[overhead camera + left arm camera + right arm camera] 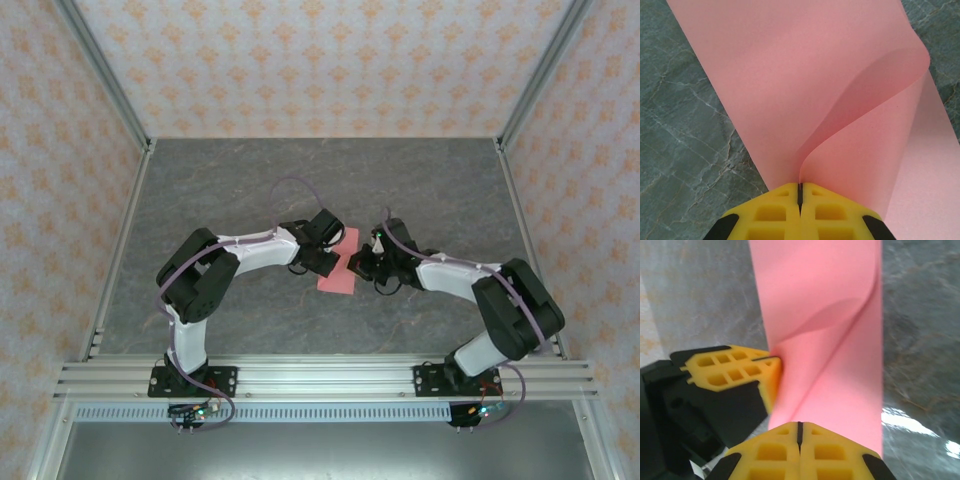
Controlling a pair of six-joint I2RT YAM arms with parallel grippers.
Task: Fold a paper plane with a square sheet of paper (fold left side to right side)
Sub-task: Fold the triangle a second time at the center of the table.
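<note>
Left gripper (pixel 800 187) was fully closed. Its yellow fingers met with no gap, and one edge of the square sheet of paper (pixel 790 75) ran straight into the seam between them, so that edge was pinched and lifted off the table (pixel 685 125). From the pinch the paper rose in a soft curl and bent over ahead and to the right, uncreased, while the rest of the sheet lay flat on the grey marbled surface.

Right gripper (pixel 800 426) was closed as well, with its tips over the right side of the sheet. Its own camera did not show whether paper sat between the pads or only lay beneath them. In that view the sheet stretched away ahead of the right fingers, and the left fingers came in to it from the left side.

Seen from above, the sheet lay at the middle of the table between the two grippers, partly covered by them. What showed was a salmon strip whose long axis ran near to far with a slight slant.

The fold probably turned on one direction: the raised edge had to travel across the strip's short width, away from the left arm and toward the right one. The left arm already held that edge, so the move looked to be its job, with the right gripper moving above the sheet.
</note>
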